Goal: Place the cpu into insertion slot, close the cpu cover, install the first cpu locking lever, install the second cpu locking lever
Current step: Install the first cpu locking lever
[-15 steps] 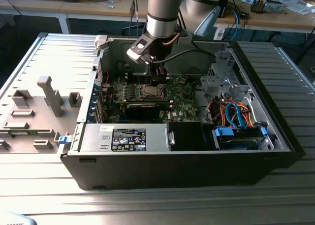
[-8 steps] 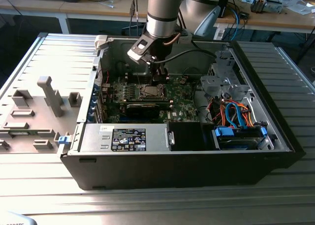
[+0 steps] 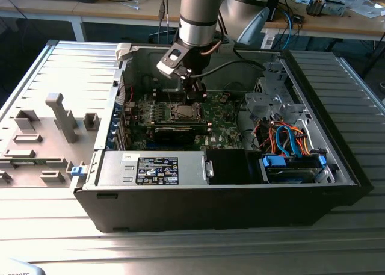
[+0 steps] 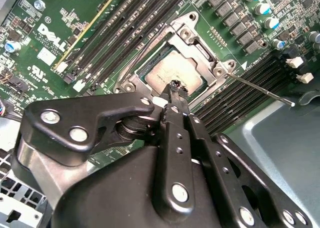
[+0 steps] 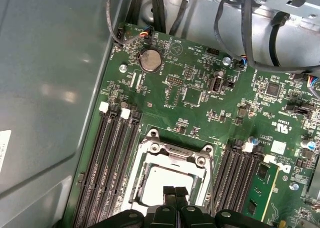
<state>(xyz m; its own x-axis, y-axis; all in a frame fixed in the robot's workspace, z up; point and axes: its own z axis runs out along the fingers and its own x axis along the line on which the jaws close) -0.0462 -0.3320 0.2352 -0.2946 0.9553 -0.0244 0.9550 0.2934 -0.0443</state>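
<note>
The cpu (image 4: 167,71) lies flat in the insertion slot (image 3: 182,111), its silver-grey face showing through the window of the cpu cover (image 4: 192,41). The cover's silver frame lies down around the chip (image 5: 157,180) in both wrist views. A thin wire locking lever (image 4: 260,90) sticks out sideways from a corner of the socket, away from the frame. My gripper (image 4: 175,87) hovers just over the socket's edge with its black fingertips together and nothing between them; it reaches down into the case (image 3: 194,96).
Rows of black memory slots (image 5: 107,158) flank the socket on both sides. A silver-grey power-supply box (image 3: 157,168) with a black label sits along the near case wall. Blue and orange cables (image 3: 289,139) fill the drive bay at the exterior view's right. Grey fixtures (image 3: 60,115) stand outside the case.
</note>
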